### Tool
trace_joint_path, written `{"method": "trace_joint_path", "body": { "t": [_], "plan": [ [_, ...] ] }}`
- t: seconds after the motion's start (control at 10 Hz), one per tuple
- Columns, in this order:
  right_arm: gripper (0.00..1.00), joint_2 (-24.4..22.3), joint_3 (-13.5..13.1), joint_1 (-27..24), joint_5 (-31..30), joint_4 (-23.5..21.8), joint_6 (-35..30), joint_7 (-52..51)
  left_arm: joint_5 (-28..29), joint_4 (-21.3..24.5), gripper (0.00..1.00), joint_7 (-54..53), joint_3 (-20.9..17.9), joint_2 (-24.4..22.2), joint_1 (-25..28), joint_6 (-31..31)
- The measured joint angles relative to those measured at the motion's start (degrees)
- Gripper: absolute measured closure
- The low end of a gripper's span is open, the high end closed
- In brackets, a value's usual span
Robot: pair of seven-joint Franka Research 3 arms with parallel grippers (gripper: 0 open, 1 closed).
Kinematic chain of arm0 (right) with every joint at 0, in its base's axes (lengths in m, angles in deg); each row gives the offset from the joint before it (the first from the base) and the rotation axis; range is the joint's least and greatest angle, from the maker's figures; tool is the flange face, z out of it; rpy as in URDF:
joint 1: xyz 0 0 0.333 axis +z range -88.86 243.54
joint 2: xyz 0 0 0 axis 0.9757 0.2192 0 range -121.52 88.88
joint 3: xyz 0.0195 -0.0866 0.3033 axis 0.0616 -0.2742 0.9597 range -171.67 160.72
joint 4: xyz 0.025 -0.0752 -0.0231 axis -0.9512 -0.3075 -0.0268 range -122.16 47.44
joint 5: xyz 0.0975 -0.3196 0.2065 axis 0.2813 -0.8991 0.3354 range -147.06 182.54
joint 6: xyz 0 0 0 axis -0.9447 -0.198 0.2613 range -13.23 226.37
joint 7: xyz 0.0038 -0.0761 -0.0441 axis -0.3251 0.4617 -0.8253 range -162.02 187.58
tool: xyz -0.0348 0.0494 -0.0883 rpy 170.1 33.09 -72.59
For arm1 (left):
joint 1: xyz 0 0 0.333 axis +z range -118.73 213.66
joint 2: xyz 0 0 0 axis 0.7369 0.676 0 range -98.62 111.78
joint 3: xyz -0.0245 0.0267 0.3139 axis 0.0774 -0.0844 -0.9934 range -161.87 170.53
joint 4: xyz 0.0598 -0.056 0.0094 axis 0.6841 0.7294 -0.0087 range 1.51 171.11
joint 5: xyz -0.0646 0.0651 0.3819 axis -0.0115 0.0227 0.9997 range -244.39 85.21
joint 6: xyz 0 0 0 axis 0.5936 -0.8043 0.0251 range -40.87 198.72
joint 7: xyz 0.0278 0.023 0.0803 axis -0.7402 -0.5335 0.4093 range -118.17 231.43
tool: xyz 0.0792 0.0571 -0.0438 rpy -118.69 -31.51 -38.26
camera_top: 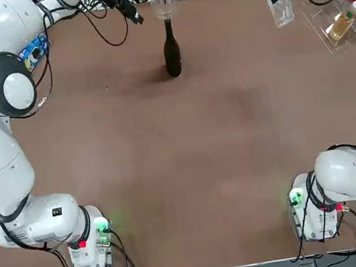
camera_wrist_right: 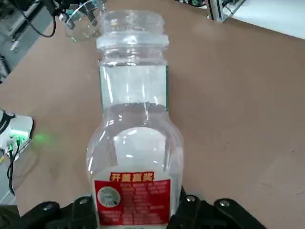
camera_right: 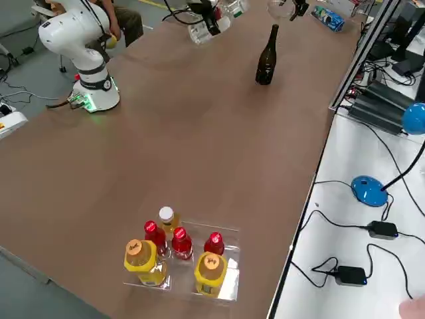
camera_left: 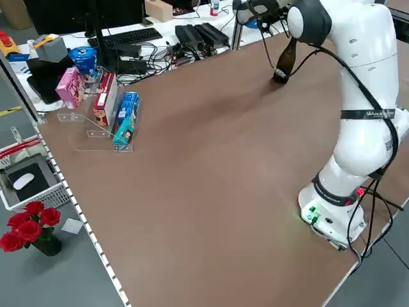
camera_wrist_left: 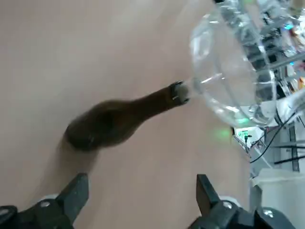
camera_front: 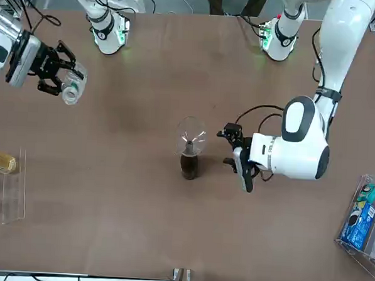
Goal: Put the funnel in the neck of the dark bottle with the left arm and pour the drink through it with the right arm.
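The dark bottle (camera_top: 171, 53) stands upright at the far middle of the table, with the clear funnel (camera_top: 164, 4) seated in its neck. My left gripper (camera_front: 226, 146) hovers open just beside the bottle's neck, touching neither bottle nor funnel. The left wrist view shows the funnel (camera_wrist_left: 233, 71) on the dark bottle (camera_wrist_left: 119, 121) beyond the spread fingers (camera_wrist_left: 76, 193). My right gripper (camera_front: 60, 72) is raised over the far right of the table, shut on the drink (camera_front: 71, 86). In the right wrist view the drink (camera_wrist_right: 133, 143) has an uncapped mouth.
A clear rack (camera_top: 341, 21) with red cola bottles and a yellowish bottle sits at the far right corner. A clear stand with a blue box (camera_front: 363, 216) is at the far left edge. Both arm bases (camera_top: 90, 242) stand at the near edge.
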Motion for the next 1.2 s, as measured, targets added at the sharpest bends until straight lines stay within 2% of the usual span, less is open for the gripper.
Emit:
{"method": "trace_joint_path", "body": {
  "t": [0.4,0.6,0.9,1.2],
  "plan": [
    [0.47,-0.95,4.78,0.00,-3.27,0.24,1.74,11.92,-6.76,0.03,0.00,-26.19,3.07,3.19,-0.06,3.29],
    [0.47,-2.46,8.68,0.04,-4.60,0.37,1.91,19.93,-8.61,0.06,0.00,-38.57,6.28,4.56,-0.35,7.20],
    [0.47,-3.88,15.27,0.09,-7.03,1.12,3.12,30.32,-11.94,0.09,0.00,-45.40,6.89,5.52,-0.46,7.77],
    [0.47,-4.10,20.40,0.13,-9.10,2.83,3.37,39.66,-16.34,0.25,0.00,-53.86,6.92,6.92,-0.42,7.85]
  ]
}}
